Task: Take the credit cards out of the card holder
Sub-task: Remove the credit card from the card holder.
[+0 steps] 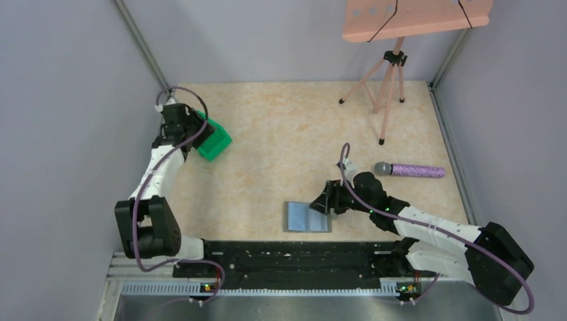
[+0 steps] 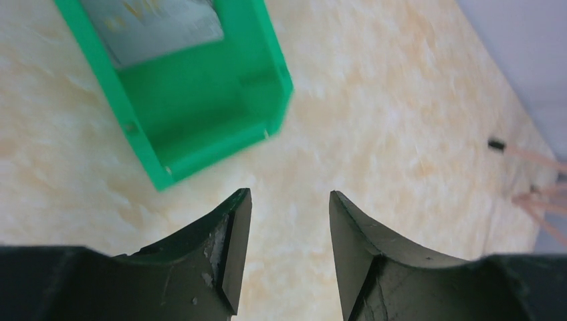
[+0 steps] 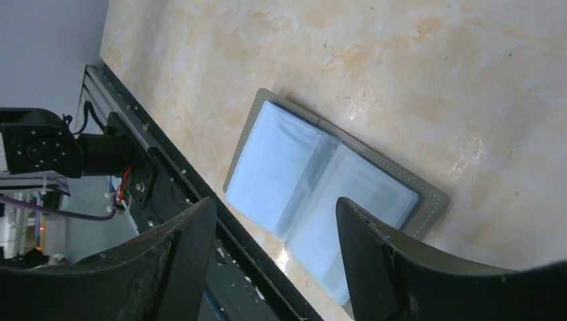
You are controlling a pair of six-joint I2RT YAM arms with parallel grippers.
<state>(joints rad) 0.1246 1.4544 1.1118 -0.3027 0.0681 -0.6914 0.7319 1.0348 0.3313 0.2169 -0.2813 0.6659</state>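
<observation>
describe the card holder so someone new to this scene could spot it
Start at the black rail along the near edge; just beyond its middle lies the card holder, beside the right gripper. It is flat, lying open, pale blue-grey inside, unlike the green bin or purple microphone.

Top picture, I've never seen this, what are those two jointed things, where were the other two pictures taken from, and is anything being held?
Those are a robot's left arm and right arm, bolted at the near edge of a table, seen from a camera above. The other pictures come from a camera on each wrist, looking past its two-fingered hand. The left hand is open by a green bin with a greyish card inside. The right hand is open above the card holder, lying unfolded on the table. A purple microphone and a pink tripod are farther back. Nothing is held.
</observation>
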